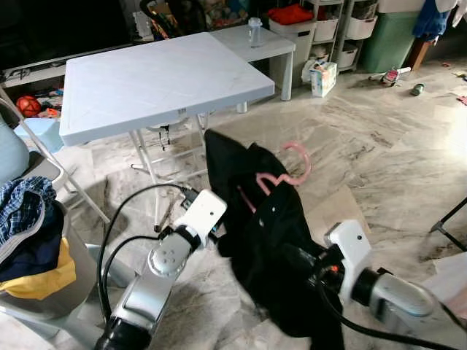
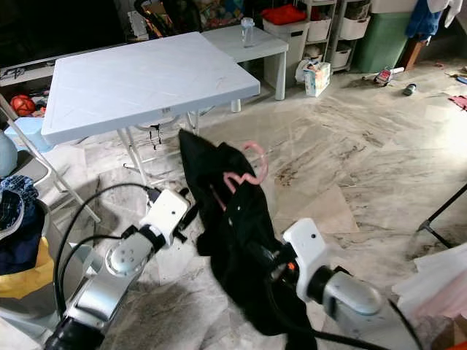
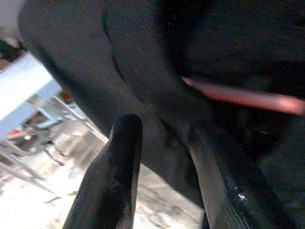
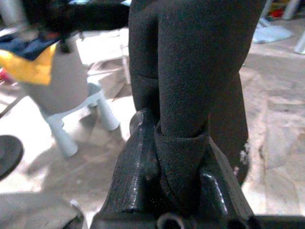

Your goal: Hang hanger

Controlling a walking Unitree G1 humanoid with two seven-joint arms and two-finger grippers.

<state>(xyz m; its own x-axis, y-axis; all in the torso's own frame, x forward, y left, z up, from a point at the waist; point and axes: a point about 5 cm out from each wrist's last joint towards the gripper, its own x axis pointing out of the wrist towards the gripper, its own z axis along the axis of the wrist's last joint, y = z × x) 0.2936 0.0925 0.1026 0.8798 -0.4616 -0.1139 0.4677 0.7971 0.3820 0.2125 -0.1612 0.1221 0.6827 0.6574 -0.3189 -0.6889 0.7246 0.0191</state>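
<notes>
Pink hanger [image 1: 288, 175] threaded inside a black garment [image 1: 270, 255], hook poking out at the top, whole bundle held up above the marble floor [image 1: 379, 146], in front of the white folding table [image 1: 153, 80].

Far left: laundry basket [image 1: 44, 292] heaped with blue plaid, navy and yellow clothes, beside a folding chair [image 1: 36, 138].

Next over: left gripper [image 3: 162, 157] pressed against the garment's left edge. Fingers [image 3: 114, 176] parted in the left wrist view, dark cloth draped across the gap and a pink bar of the hanger crossing behind it; actual pinch on the fabric impossible to tell.

Centre: garment hanging in folds from the hanger's shoulder line, lower part trailing toward the floor.

Right of centre: right gripper [image 4: 181, 171] clenched on a fold of the black cloth, fabric bunched between both fingers [image 4: 136, 167] in the right wrist view.

Behind: low white bench [image 1: 263, 40] with a clear bottle [image 1: 254, 30] on it, storage drawers [image 1: 321, 29], green bin [image 1: 390, 36].
</notes>
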